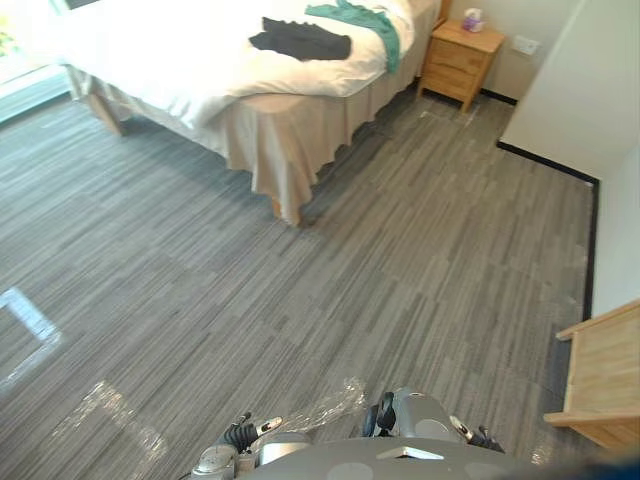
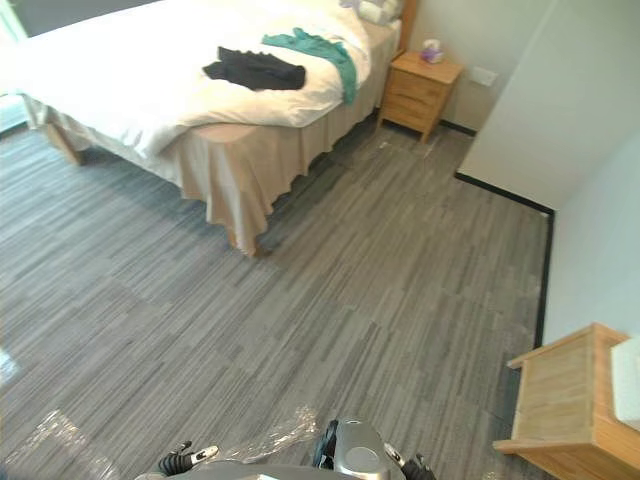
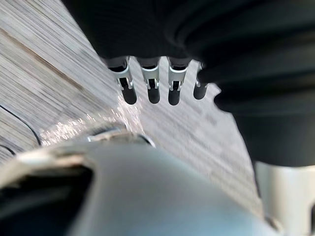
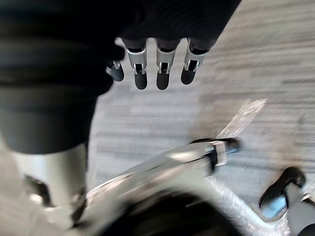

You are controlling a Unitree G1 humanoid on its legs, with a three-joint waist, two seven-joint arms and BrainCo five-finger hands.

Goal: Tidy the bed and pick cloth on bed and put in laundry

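Note:
A bed (image 1: 280,140) with a white duvet and a beige skirt stands at the far left. On it lie a black cloth (image 1: 300,40) and, just beyond, a teal cloth (image 1: 365,22). The same black cloth (image 2: 255,68) and teal cloth (image 2: 320,48) show in the right eye view. My left hand (image 3: 152,83) hangs over the grey floor with its fingers straight and nothing in them. My right hand (image 4: 157,69) hangs the same way, holding nothing. Both hands are far from the bed.
A wooden nightstand (image 1: 458,62) with a small box on top stands past the bed by the wall. A white wall corner (image 1: 570,90) juts in at the right. A low wooden piece of furniture (image 2: 570,405) sits at the near right. Grey striped floor lies between me and the bed.

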